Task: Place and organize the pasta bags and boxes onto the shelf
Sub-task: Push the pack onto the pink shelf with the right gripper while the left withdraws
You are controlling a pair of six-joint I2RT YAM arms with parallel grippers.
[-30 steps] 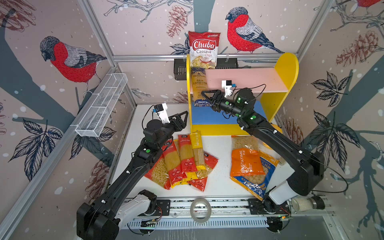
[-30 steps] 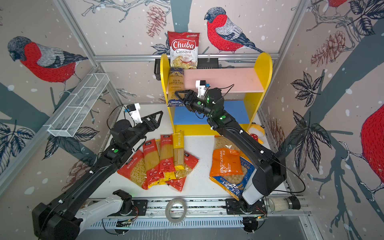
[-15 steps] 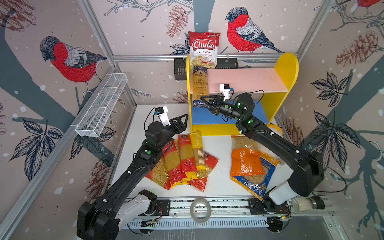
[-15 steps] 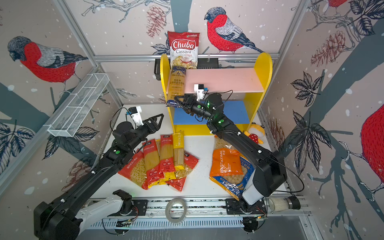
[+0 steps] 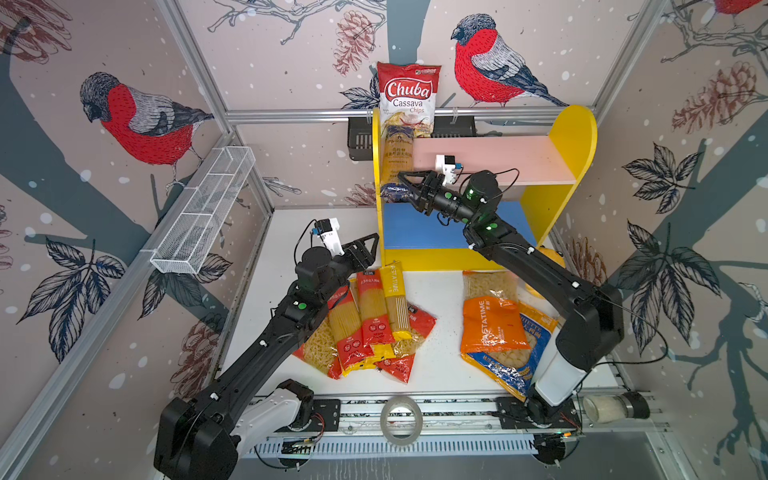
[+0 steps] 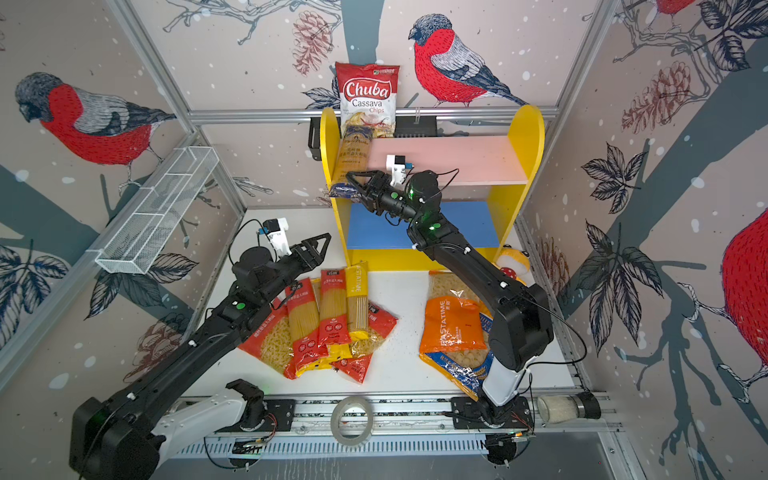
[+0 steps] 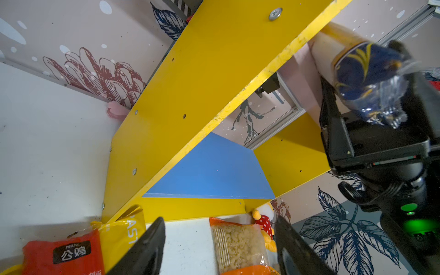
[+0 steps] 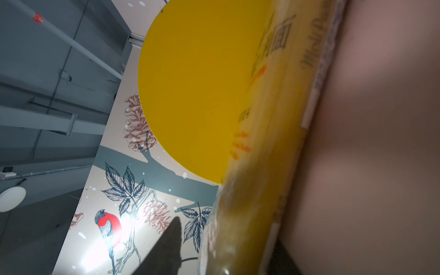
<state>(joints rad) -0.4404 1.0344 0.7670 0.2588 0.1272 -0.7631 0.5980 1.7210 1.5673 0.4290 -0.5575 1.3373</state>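
The shelf (image 5: pixel 498 158) (image 6: pixel 457 158) stands at the back. A yellow spaghetti pack with dark blue ends lies on its pink upper board, against the left yellow panel (image 7: pixel 202 83). My right gripper (image 5: pixel 405 185) (image 6: pixel 359 183) is open around the pack's near end (image 7: pixel 364 71), with a gap at one finger. The left gripper (image 5: pixel 372 249) (image 7: pixel 219 221) hangs open and empty by the shelf's front left corner. Below it lie red spaghetti packs (image 5: pixel 345 324), a yellow PASTATIME pack (image 5: pixel 395 299) and red bags (image 5: pixel 419 324). An orange bag (image 5: pixel 490 324) overlaps a blue-yellow bag (image 5: pixel 507 365).
A Chuba chips bag (image 5: pixel 409 95) stands behind the shelf over a black basket (image 5: pixel 359 139). A white wire rack (image 5: pixel 203 212) hangs on the left wall. A plush toy (image 6: pixel 513 266) lies right of the shelf. A tape roll (image 5: pixel 401 419) and a jar (image 5: pixel 611 407) sit on the front rail.
My right gripper moved slightly towards the back with the blue-ended pack, squeezed it and opened again. The pack now lies more slanted, its near end towards the left panel. The left gripper sank slightly.
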